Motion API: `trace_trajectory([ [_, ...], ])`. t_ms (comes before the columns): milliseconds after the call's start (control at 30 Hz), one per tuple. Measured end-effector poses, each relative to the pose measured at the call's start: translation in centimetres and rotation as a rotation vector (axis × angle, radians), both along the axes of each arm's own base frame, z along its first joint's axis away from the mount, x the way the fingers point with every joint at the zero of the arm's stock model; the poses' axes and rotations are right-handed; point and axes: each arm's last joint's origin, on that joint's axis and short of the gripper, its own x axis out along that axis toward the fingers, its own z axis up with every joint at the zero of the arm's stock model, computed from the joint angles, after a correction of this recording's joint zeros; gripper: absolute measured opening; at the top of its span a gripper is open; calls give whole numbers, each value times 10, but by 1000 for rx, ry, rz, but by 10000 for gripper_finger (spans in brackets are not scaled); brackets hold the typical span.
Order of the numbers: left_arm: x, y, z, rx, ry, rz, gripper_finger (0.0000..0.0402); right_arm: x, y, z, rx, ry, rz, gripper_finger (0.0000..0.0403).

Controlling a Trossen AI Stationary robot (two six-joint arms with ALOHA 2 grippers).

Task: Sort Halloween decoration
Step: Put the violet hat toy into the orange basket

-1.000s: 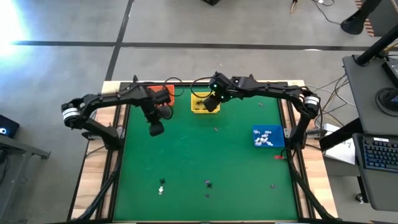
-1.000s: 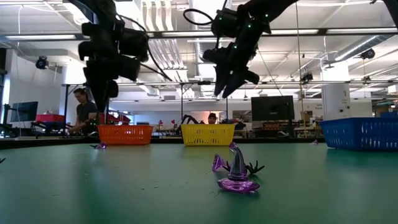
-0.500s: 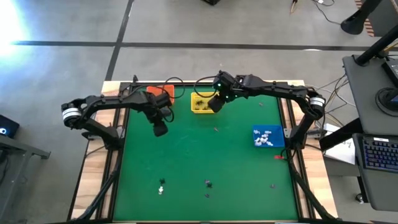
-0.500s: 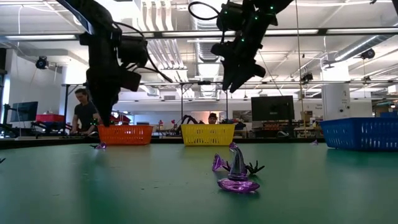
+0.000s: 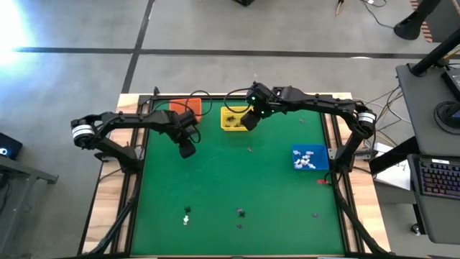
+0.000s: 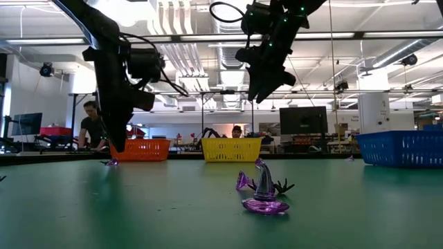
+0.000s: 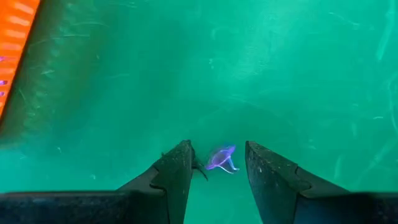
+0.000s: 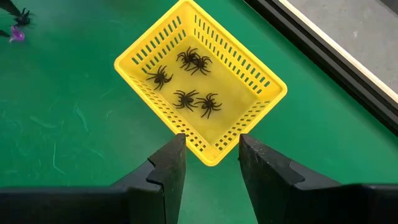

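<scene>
The left gripper (image 7: 216, 171) points straight down, fingers spread and empty, over a purple trinket (image 7: 221, 158) on the green table (image 5: 237, 180) near the orange basket (image 6: 138, 149). The right gripper (image 8: 210, 155), also spread and empty, hangs above the yellow basket (image 8: 155, 37) of black spiders (image 8: 186, 99).

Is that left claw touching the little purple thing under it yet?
Apart. In the left wrist view the purple trinket lies on the green table, seen in the gap of the open left gripper, which hangs above it.
</scene>
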Motion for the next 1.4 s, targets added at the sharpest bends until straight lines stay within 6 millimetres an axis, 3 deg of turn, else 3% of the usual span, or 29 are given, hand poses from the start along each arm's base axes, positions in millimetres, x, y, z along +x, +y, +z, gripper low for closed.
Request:
trace_trajectory([
  [433,-3,-2,-8,-15,10,10,133,0,0,0,0,0,0,139],
  [733,4,0,-29,-74,76,8,133,0,0,0,0,-1,0,139],
  [967,5,1,-33,-80,98,29,129,0,0,0,-6,3,11,139],
  [1100,4,1,-34,-77,102,29,107,0,0,0,-7,3,13,139],
  [1400,4,1,-34,-73,107,31,9,1,0,0,-19,5,33,139],
])
